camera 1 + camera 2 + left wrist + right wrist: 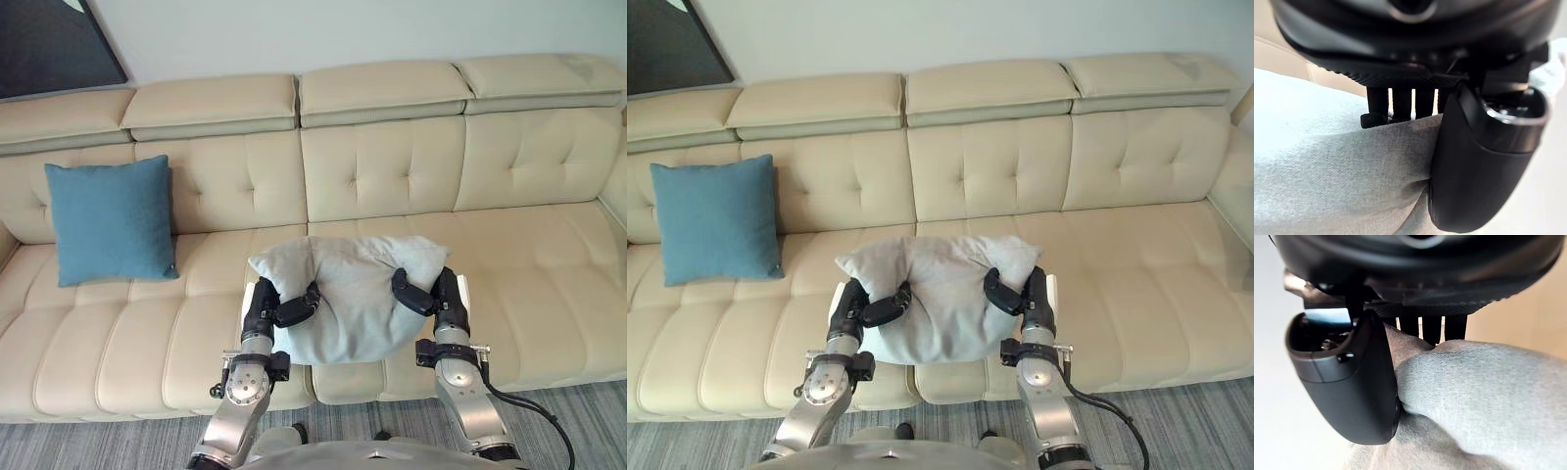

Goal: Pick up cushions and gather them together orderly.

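A pale grey cushion (351, 294) is held up in front of the sofa's middle seat, squeezed between both hands. My left hand (263, 309) grips its left edge, thumb pressed into the fabric (1352, 166). On the opposite edge my right hand (443, 297) pinches the cloth between thumb and fingers, and the grey cloth (1479, 396) bunches there. A blue cushion (111, 219) stands upright against the backrest at the sofa's left end, well away from both hands.
The long cream leather sofa (529, 157) spans the whole width, with a white wall behind. A dark framed picture (49, 44) hangs at the upper left. Grey carpet (578, 411) runs along the sofa's front.
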{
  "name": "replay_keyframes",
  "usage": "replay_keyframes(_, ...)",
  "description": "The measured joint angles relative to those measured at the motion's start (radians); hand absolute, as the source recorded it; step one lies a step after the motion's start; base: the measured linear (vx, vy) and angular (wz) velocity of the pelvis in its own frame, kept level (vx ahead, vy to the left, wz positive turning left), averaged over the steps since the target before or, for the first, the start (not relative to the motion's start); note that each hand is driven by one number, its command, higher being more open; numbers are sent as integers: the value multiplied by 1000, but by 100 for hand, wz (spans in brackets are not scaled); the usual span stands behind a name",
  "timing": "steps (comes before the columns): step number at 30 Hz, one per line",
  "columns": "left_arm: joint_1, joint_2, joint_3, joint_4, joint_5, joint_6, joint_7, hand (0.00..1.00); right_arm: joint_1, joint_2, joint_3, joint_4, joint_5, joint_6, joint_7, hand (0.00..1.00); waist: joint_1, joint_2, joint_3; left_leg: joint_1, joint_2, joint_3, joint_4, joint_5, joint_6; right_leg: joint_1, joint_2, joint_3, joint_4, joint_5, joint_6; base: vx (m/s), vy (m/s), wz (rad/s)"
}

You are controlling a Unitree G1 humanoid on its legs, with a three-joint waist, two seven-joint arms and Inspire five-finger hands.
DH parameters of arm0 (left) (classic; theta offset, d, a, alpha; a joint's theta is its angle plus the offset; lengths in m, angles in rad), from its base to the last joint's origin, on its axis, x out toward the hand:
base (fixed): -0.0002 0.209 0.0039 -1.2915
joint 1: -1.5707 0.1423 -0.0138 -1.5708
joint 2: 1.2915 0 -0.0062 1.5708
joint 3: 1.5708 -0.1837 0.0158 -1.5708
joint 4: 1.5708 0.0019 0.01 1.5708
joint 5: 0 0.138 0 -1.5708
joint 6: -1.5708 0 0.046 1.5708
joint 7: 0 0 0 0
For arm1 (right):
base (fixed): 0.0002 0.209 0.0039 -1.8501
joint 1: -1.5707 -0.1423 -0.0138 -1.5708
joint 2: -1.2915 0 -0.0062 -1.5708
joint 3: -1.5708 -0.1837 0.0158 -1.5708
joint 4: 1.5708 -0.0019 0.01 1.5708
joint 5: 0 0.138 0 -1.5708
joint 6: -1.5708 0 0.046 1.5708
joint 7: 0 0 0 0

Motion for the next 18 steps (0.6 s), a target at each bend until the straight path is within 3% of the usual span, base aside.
replay_keyframes(8, -169, 57, -10, 0, 10, 1, 94, 0, -206, -11, 37, 41, -46, 9, -83, 0, 1, -19, -12, -5, 17, 43, -23, 9, -7, -21, 23, 45, -40, 39, -18, 0, 1, -18)
replay_keyframes(14, -272, 71, 13, 17, 36, 1, 159, 0, -367, -22, 78, 88, -88, 13, -139, 0, 11, -39, -11, -88, 37, 38, -23, 31, -20, -88, 40, 40, -71, 75, -32, -8, -9, 0)
replay_keyframes(18, -439, 71, 20, 110, 44, 2, 212, 0, -521, -23, 81, 166, -95, 30, -198, 0, 25, -60, 37, -196, 48, -2, -9, 60, -26, -175, 53, 8, -65, 97, -46, -64, -44, 21)
